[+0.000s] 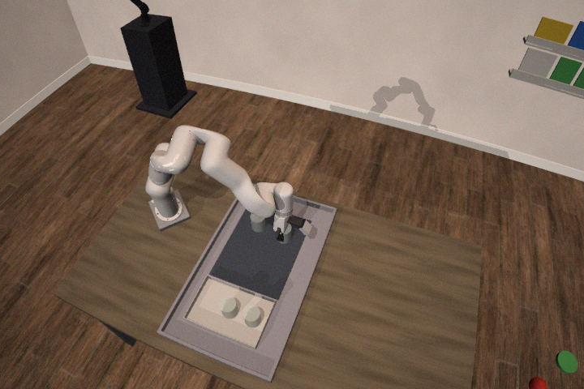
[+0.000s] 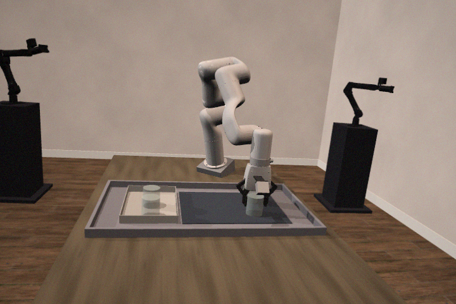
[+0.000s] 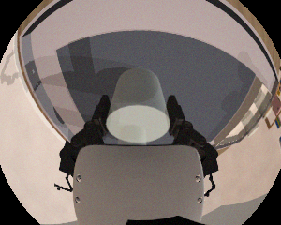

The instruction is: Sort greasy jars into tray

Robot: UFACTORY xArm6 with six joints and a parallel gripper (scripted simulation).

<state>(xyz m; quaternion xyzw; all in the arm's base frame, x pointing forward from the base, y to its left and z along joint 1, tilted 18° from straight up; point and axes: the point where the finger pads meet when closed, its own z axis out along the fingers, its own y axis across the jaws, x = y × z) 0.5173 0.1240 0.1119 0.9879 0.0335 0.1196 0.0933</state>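
A pale glass jar [image 1: 286,236] [image 2: 254,209] [image 3: 138,124] stands upright on the dark drying mat [image 1: 255,258] [image 2: 214,211] [image 3: 201,70]. My gripper [image 1: 285,232] [image 2: 255,202] [image 3: 138,102] is open, with one finger on each side of this jar. In the wrist view small gaps show between the fingers and the glass. A second jar [image 1: 258,223] stands on the mat, nearer the arm's base; it is hidden in the exterior view. Two more jars, one jar [image 1: 229,307] [image 2: 151,188] and another jar [image 1: 252,316] [image 2: 151,208], stand upright in the cream tray [image 1: 205,316] [image 2: 147,218].
The tray sits beside the mat on the steel table top [image 1: 224,351] [image 2: 104,211], which has a raised rim [image 2: 199,232] all round. The arm's base [image 1: 168,213] [image 2: 215,166] stands on the wooden table beyond that rim. The arm reaches over the second jar.
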